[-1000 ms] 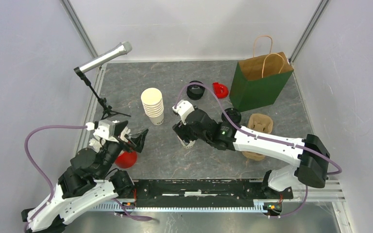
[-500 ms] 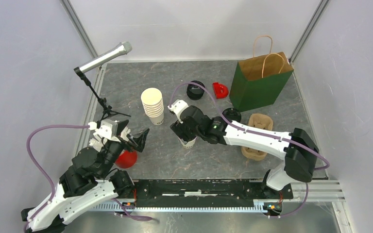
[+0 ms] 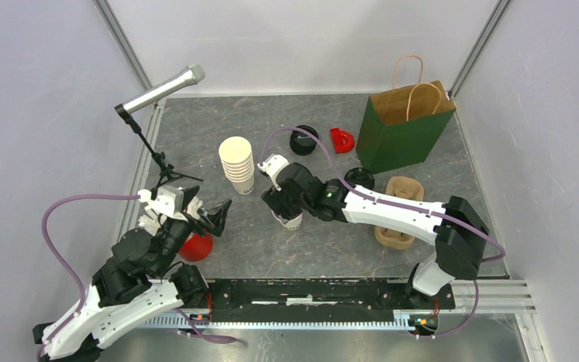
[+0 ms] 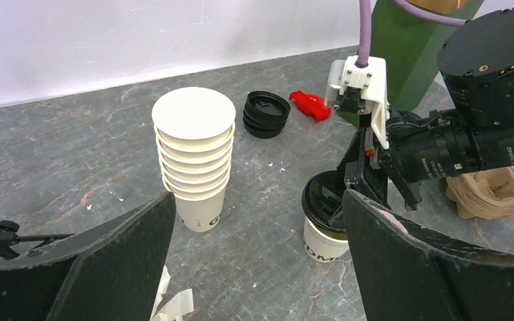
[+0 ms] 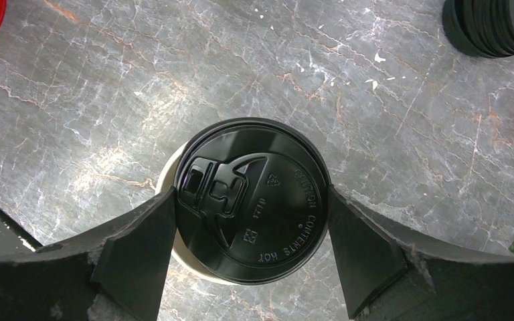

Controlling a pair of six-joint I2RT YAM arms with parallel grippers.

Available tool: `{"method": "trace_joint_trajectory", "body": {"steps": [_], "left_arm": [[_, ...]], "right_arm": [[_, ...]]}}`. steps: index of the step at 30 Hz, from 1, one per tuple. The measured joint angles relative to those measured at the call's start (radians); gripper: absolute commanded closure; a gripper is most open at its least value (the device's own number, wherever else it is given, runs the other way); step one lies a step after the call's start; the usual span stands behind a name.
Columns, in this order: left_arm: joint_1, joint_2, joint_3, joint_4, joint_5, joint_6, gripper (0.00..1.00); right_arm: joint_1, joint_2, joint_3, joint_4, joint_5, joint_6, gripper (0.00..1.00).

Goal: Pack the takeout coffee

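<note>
Gripping the lidded cup (image 4: 322,241) at mid-table: right gripper (image 5: 251,217) jaws pressed against the lid's two sides.
Surface is a grey veined tabletop (image 3: 271,253) with plain white walls (image 3: 301,38) around it. Left gripper (image 3: 211,211) is spread wide and empty, near left. Second lidded cup (image 3: 359,178) stands further right, beside the green bag (image 3: 399,139).

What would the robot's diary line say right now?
right fingers: gripping lidded cup on table | left fingers: open, empty | other lidded cup: beside carrier

My fingers (image 5: 137,251) are matt black plastic, chipped pale at the edges. Between them sits a smooth, faintly shiny black plastic lid (image 5: 251,207) on a matt cream paper cup (image 4: 322,242). Under the cup, the table (image 5: 107,80) looks like smooth grey veined stone.
</note>
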Motion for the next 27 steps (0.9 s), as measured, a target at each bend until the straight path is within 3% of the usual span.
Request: {"method": "trace_joint_trajectory", "body": {"steps": [27], "left_arm": [[0.000, 0.001, 0.000, 0.000, 0.001, 0.000, 0.00]], "right_arm": [[-0.008, -0.051, 0.000, -0.048, -0.029, -0.003, 0.15]]}}
